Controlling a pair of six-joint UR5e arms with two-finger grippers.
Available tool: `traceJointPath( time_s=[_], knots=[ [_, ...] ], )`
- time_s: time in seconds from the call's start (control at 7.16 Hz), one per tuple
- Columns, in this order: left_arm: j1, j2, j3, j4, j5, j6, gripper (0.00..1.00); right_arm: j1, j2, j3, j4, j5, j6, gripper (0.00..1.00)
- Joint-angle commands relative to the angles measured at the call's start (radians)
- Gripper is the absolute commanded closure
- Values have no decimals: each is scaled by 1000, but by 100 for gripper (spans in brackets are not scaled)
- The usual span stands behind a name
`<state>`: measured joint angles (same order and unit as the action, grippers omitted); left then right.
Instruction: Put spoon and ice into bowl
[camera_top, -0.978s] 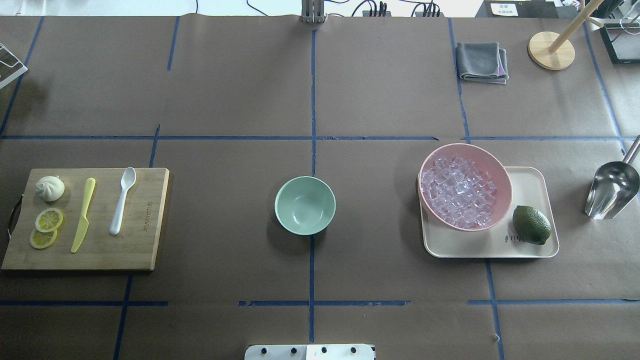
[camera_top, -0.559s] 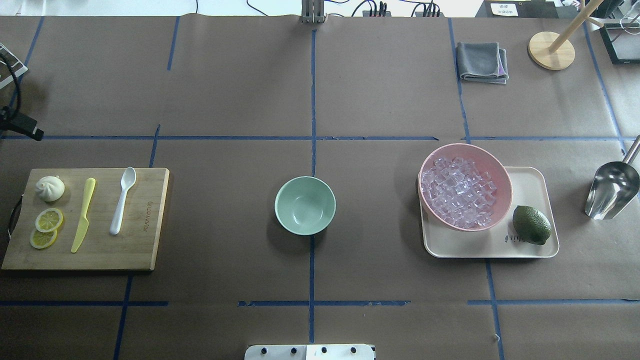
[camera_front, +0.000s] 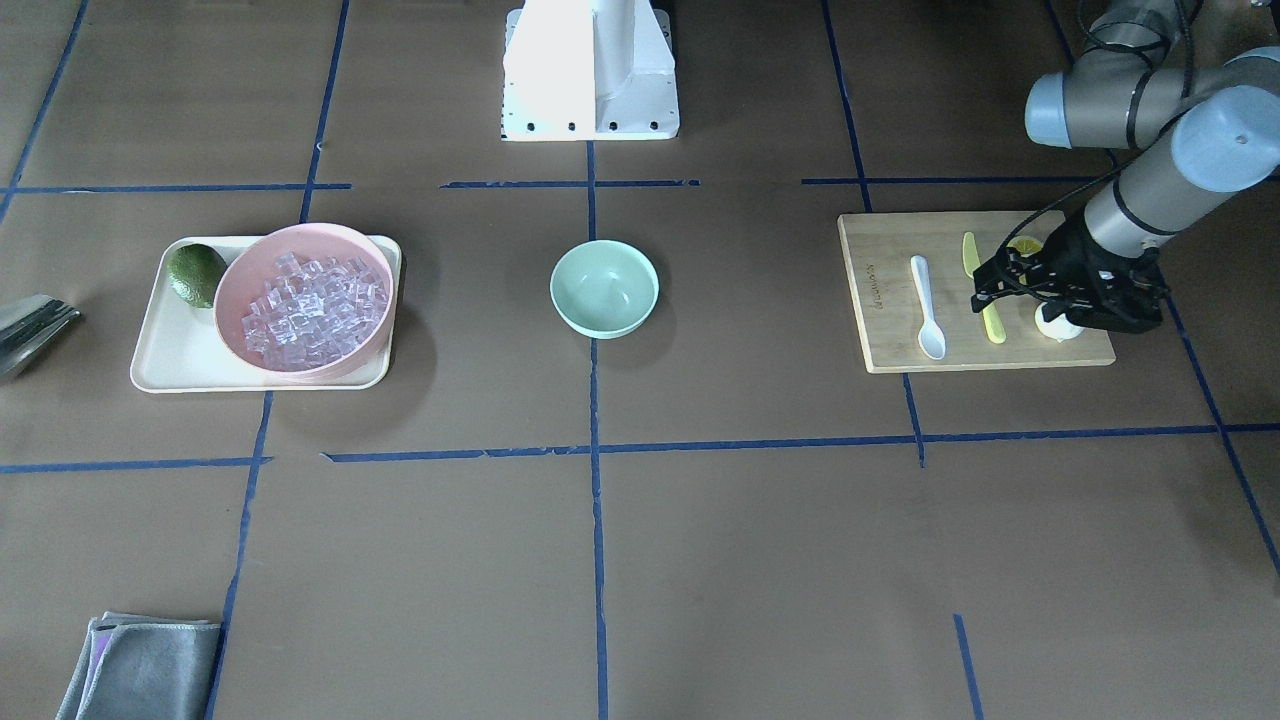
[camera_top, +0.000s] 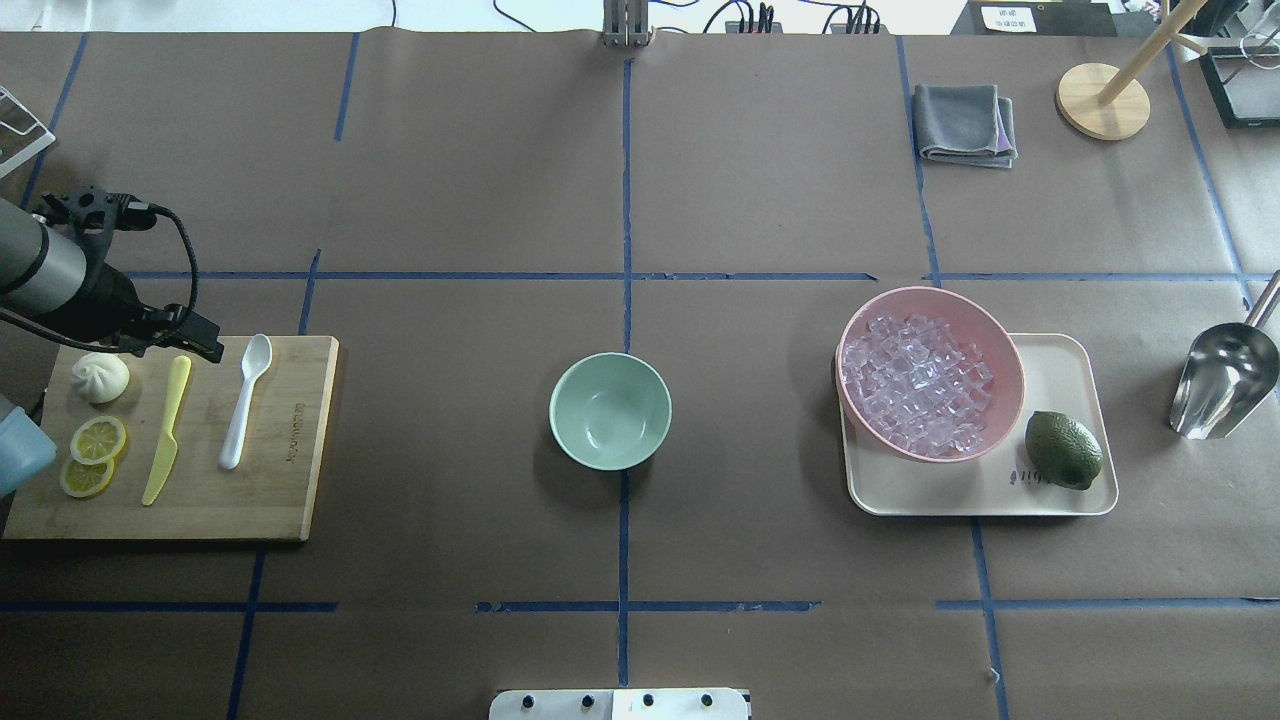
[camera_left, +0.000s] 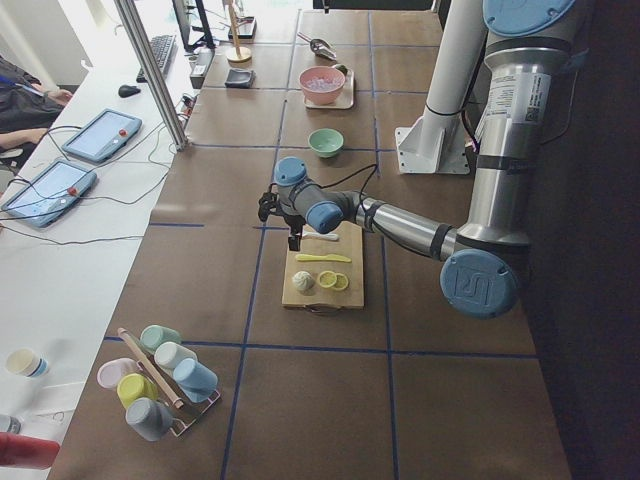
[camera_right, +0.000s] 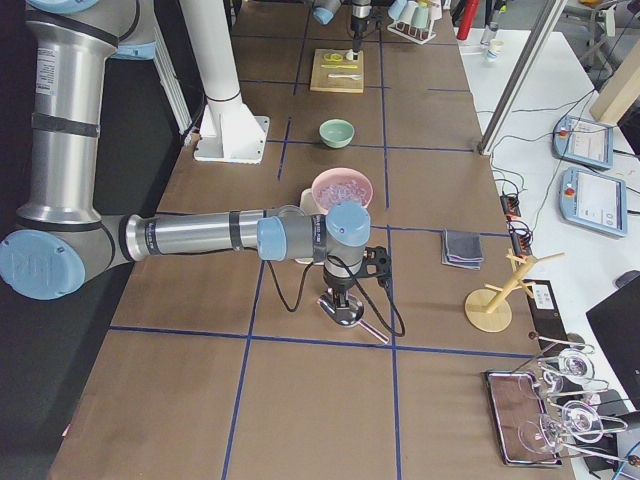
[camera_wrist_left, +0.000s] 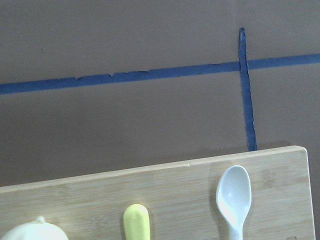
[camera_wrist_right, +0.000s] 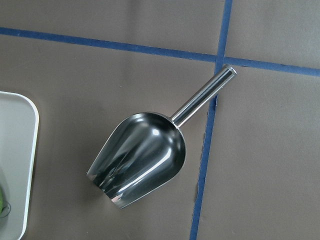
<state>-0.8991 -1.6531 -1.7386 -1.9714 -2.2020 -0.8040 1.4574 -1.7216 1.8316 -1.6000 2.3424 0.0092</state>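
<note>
The white spoon (camera_top: 245, 400) lies on the wooden cutting board (camera_top: 290, 480) at the left, scoop towards the far edge; it also shows in the left wrist view (camera_wrist_left: 233, 197). The empty mint-green bowl (camera_top: 610, 411) stands at the table's middle. The ice (camera_top: 915, 385) fills the pink bowl (camera_top: 1015, 365) on the right. My left gripper (camera_top: 168, 335) hangs over the board's far edge, near the knife's tip and left of the spoon's scoop; I cannot tell if it is open or shut. My right gripper (camera_right: 340, 295) shows only in the exterior right view, above a steel scoop (camera_wrist_right: 140, 160); I cannot tell its state.
The board also carries a yellow-green knife (camera_top: 165, 435), a white bun (camera_top: 100, 377) and lemon slices (camera_top: 95, 455). The pink bowl and a lime (camera_top: 1062, 450) sit on a cream tray (camera_top: 1060, 360). A grey cloth (camera_top: 965, 122) and a wooden stand (camera_top: 1102, 100) are at the far right.
My left arm has come in from the left edge and now reaches over the far left part of the cutting board. Nothing on the table has moved.
</note>
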Motion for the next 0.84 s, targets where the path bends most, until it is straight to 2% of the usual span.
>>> traceJointPath(
  time_s=[0.0,0.28,0.56,0.7],
  knots=[
    [81,3,-9,-68,47,-72,0,0,1,0,0,0,0,0],
    [141,6,-6,-69,105,-72,0,0,1,0,0,0,0,0],
    [146,6,-6,-67,107,-72,0,0,2,0,0,0,0,0],
    [146,6,-6,-67,107,-69,14,0,2,0,0,0,0,0]
  ],
)
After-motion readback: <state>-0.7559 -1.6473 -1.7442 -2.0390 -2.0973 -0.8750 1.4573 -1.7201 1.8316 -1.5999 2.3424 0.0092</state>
